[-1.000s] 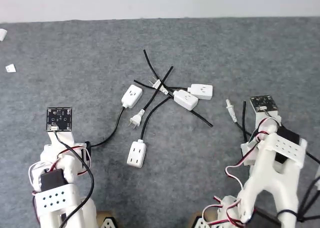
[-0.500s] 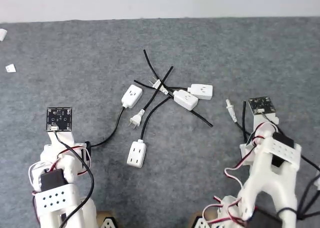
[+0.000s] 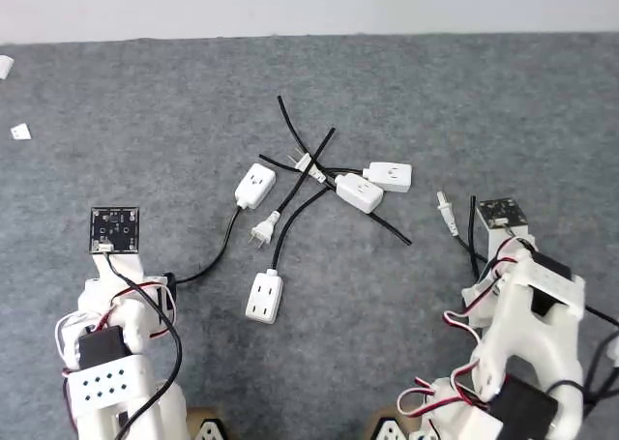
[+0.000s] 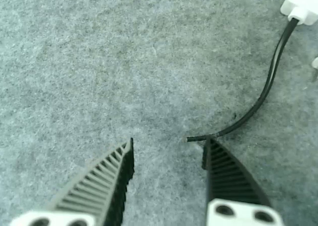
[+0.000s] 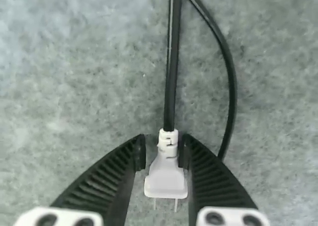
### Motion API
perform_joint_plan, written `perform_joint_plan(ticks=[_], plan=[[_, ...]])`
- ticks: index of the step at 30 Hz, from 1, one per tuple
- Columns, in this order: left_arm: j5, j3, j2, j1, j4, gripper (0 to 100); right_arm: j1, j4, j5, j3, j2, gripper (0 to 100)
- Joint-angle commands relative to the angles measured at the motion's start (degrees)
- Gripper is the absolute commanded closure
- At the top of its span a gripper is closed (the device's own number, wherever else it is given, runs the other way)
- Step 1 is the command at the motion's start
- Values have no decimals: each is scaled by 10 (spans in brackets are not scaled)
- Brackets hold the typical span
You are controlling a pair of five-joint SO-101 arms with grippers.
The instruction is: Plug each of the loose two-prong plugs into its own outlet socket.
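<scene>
1. Surface: grey felt table, carrying both arms and a tangle of cords ahead of the pincers.
2. left arm: its left pincer stands part open and holds nothing, hanging over bare felt.
3. right arm: its right pincer is narrow, with the fingers on both sides of a white two-prong plug, not yet closed on it.
4. White outlet sockets, four:
   - first socket lies ahead of the left pincer, toward the right arm's side.
   - second socket lies between the two arms.
   - third socket and fourth socket lie just beside each other, ahead of the right pincer toward the left arm's side.
5. socket cord: black, runs from the first socket. Its end lies just beside one left-pincer fingertip.
6. plug not yet held: sits between the right pincer's fingers, prongs pointing back toward the wrist. Its plug cord runs straight ahead.
7. Plugs on the felt:
   - loose plug lies between the first and second sockets.
   - second loose plug lies near the right pincer, on its left-arm side.
</scene>
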Motion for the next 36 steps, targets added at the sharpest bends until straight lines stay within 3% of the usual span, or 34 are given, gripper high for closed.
perform_joint_plan(ticks=[1, 14, 20, 25, 36], plan=[[-4, -3, -6, -2, -16, 787, 7, -9, 20, -31, 0, 905], [-4, -3, -6, -2, -14, 787, 7, -10, 65, -43, 1, 991], [-4, -3, -6, -2, -13, 787, 7, -8, 112, -43, 1, 977], [-4, -3, -6, -2, -13, 787, 7, -8, 120, -46, -5, 871], [-4, -3, -6, -2, -14, 787, -24, -8, 119, -47, -5, 915]])
